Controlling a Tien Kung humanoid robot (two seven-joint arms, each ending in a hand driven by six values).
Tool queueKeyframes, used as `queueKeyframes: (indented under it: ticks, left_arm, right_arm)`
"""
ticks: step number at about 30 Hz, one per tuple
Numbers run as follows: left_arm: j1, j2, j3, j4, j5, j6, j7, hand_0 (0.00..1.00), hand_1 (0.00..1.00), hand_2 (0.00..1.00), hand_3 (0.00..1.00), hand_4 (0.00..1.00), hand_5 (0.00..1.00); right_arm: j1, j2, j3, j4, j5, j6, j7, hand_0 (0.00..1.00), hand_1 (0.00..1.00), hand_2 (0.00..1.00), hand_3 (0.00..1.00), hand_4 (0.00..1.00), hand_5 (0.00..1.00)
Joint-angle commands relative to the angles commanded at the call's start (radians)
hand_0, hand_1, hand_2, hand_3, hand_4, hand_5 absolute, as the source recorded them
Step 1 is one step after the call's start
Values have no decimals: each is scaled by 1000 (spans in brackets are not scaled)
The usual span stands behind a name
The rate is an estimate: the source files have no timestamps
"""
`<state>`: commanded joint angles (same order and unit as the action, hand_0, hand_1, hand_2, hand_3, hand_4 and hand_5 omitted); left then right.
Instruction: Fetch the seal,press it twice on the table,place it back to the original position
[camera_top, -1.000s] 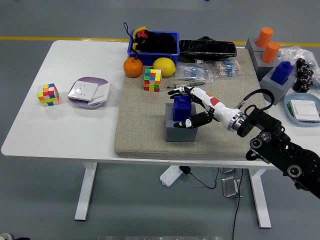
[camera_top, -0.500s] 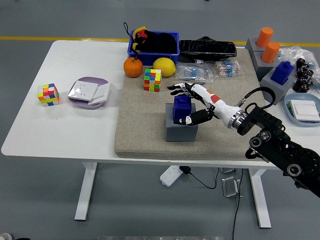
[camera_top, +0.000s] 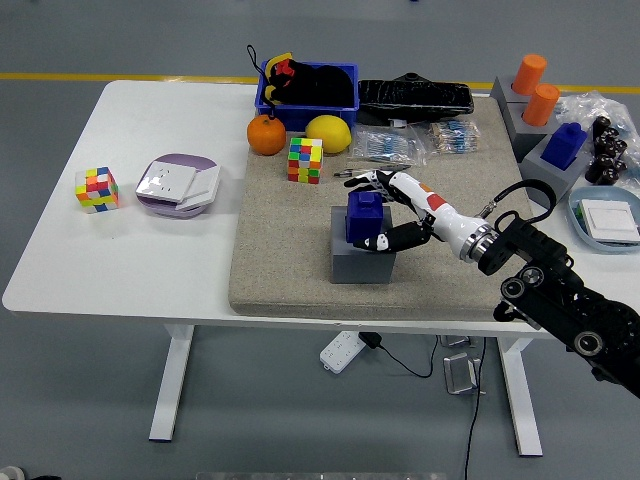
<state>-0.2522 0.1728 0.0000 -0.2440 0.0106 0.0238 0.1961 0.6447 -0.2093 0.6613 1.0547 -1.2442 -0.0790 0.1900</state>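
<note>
right hand closing in on the seal

the blue seal (camera_top: 364, 217) sits upright in its grey holder (camera_top: 361, 260) on the felt mat (camera_top: 290, 275). the right hand (camera_top: 392, 210) brackets it, fingers spread around it, thumb low at the front, no firm grip that i can see. best bet: centre the palm, pinch both sides evenly, then lift straight up so the holder doesn't drag.

Matt felt under smooth plastic, as I see it

My right hand (camera_top: 393, 208) has a glossy white shell with black fingers; the blue seal (camera_top: 364, 217) looks like smooth plastic on a matt grey block (camera_top: 358, 262). The mat (camera_top: 290, 255) is rough beige felt, perhaps, on a smooth white worktop (camera_top: 150, 260); clear crinkled bags (camera_top: 390, 145) shine.
</note>
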Motion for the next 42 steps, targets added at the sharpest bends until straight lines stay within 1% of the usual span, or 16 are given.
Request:
queueKeyframes:
  ticks: [2,3,8,9,14,15,20,21,26,27,33,42]
  left_arm:
    - [1,0,0,0,0,0,0,792,743,737,761,622,439]
    - [1,0,0,0,0,0,0,792,743,737,761,622,440]
    - [2,-1,0,1,0,0,1,792,743,737,761,622,440]
    - [2,-1,0,0,0,0,1,792,743,737,761,622,441]
    - [0,-2,0,1,-3,0,-1,792,743,737,761,622,441]
    - [0,-2,0,1,-3,0,-1,791,743,737,761,621,441]
    - [0,-1,0,2,-4,0,0,791,743,737,761,621,441]
    - [0,-1,0,2,-4,0,0,791,743,737,761,622,441]
    - [0,-2,0,1,-4,-1,0,791,743,737,761,622,441]
    - [0,-2,0,1,-3,-1,0,791,743,738,761,622,439]
    - [1,-2,0,1,-4,-1,0,791,743,737,761,622,439]
    - [3,-1,0,1,-7,-1,0,791,743,738,761,623,439]
  right_arm:
    - [-1,0,0,-1,0,-8,4,691,639,686,733,877,2]
    - [-1,0,0,-1,1,-13,7,659,575,650,693,793,2]
    - [-3,0,-1,-5,0,-34,17,659,575,650,693,793,2]
    - [-3,1,-2,-5,1,-36,17,618,533,578,636,772,2]
    - [-3,2,-3,-10,7,-32,20,618,533,578,636,772,2]
    - [-3,2,-3,-11,8,-31,20,608,516,557,597,758,2]
    - [-2,3,-6,-15,11,-32,22,608,516,557,597,758,2]
    - [-3,3,-6,-15,10,-34,23,588,476,506,533,762,2]
    - [-2,5,-9,-11,9,-46,33,588,476,506,533,762,2]
    - [-2,5,-8,-10,9,-49,35,571,433,461,461,761,2]
    - [-2,1,-5,8,3,-53,33,565,426,451,458,760,2]
    - [2,-11,31,50,-4,-42,19,564,425,452,454,759,2]
